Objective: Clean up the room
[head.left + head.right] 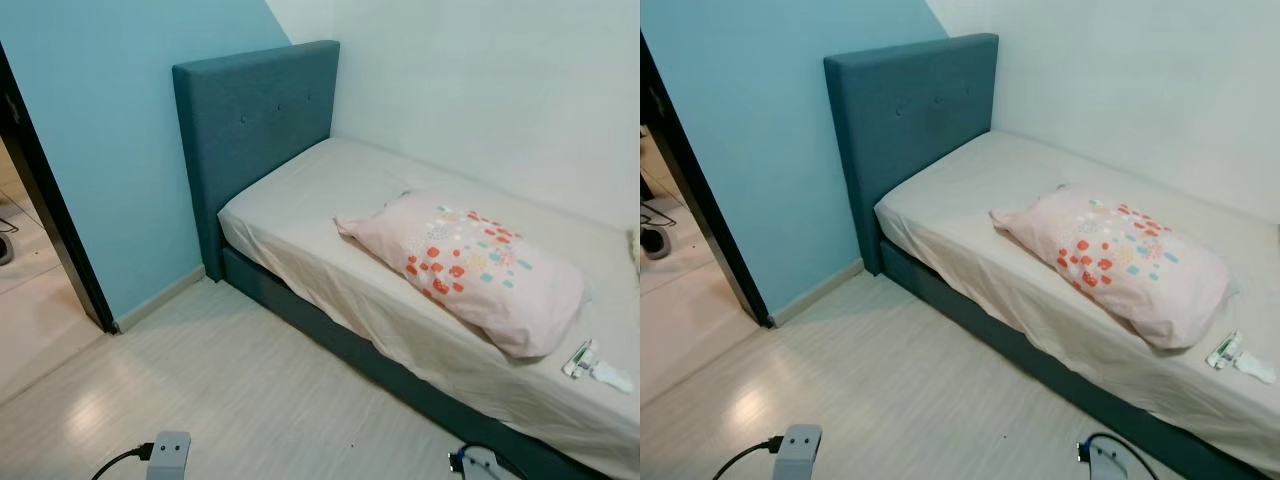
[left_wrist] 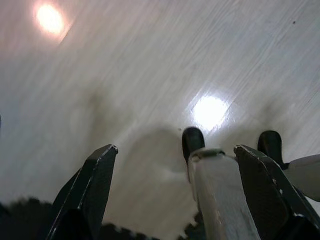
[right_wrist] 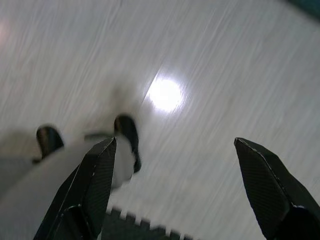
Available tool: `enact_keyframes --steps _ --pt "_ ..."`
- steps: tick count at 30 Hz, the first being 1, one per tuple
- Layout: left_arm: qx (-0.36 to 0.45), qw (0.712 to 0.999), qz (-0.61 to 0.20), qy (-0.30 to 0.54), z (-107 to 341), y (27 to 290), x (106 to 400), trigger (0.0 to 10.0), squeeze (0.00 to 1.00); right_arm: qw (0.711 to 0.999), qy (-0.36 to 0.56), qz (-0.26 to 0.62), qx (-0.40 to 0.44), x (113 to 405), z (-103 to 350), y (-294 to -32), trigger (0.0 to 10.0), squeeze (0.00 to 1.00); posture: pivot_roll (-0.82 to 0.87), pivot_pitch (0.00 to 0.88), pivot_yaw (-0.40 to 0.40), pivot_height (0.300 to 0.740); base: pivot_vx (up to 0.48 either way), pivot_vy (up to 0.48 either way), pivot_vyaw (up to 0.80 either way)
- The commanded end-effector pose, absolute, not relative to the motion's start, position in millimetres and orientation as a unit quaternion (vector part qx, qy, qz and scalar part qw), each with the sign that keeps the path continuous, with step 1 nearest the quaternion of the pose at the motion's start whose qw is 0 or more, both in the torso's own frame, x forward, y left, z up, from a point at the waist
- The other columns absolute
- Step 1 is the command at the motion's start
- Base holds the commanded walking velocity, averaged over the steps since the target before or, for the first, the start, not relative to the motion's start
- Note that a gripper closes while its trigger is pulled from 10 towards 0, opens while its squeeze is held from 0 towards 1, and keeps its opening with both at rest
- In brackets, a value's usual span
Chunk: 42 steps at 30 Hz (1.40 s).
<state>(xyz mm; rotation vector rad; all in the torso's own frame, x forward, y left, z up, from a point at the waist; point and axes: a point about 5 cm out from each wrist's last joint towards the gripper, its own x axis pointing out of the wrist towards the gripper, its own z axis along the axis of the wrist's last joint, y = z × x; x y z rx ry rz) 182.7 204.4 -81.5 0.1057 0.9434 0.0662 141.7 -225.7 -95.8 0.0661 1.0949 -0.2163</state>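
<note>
I see the bed point(image 1: 330, 260) with a pink pillow point(image 1: 470, 265) mid-mattress and a small white item point(image 1: 595, 365) near its front edge. Left tool point(image 2: 175, 170) and right tool point(image 3: 175, 165) hang spread over the floor point(image 1: 230, 390).

We stand in a home bedroom: a single bed with a teal upholstered headboard point(image 1: 255, 120) and cream fitted sheet point(image 1: 330, 240), a pink pillow with coloured dots point(image 1: 470, 265), a light blue wall point(image 1: 110, 150), pale wood-look floor point(image 1: 230, 390), and a dark door frame point(image 1: 50, 210).
</note>
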Motion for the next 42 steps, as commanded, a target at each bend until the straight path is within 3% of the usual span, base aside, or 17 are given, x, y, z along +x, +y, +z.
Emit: enact_keyframes --steps 1,9,14,29,36,42 --pt "0.065 0.890 0.023 0.450 -79.1 208.1 186.2 10.0 0.00 0.850 0.515 -0.103 0.030 142.1 -94.9 -228.4 10.0 0.00 -0.06 0.000 -0.046 0.740 0.000 0.000 0.00" --pt "0.071 0.893 0.020 0.444 -75.4 209.9 193.0 10.0 0.00 0.857 0.501 -0.117 0.023 154.0 -86.8 -243.1 10.0 0.00 -0.05 0.000 -0.034 0.740 0.000 0.000 0.00" --pt "0.062 0.893 0.005 0.445 -78.3 191.2 193.5 10.0 0.00 0.869 0.477 -0.127 0.038 168.9 -79.5 -246.5 10.0 0.00 -0.06 0.000 -0.043 0.740 0.000 0.000 0.00" --pt "0.042 0.884 -0.002 0.466 -86.8 180.5 179.0 10.0 0.00 0.864 0.484 -0.133 0.042 166.0 -80.5 -248.1 10.0 0.00 -0.07 0.000 -0.075 0.740 0.000 0.000 0.00" --pt "0.020 0.883 0.033 0.469 -86.9 185.2 178.3 10.0 0.00 0.863 0.490 -0.120 0.037 164.4 -81.3 -247.6 10.0 0.00 -0.05 0.000 -0.096 0.740 0.000 0.000 -0.78" --pt "0.014 0.879 0.040 0.474 -88.4 190.9 173.5 10.0 0.00 0.860 0.496 -0.116 0.028 158.3 -83.2 -249.7 10.0 0.00 -0.04 0.000 -0.091 0.740 0.000 0.000 0.00"
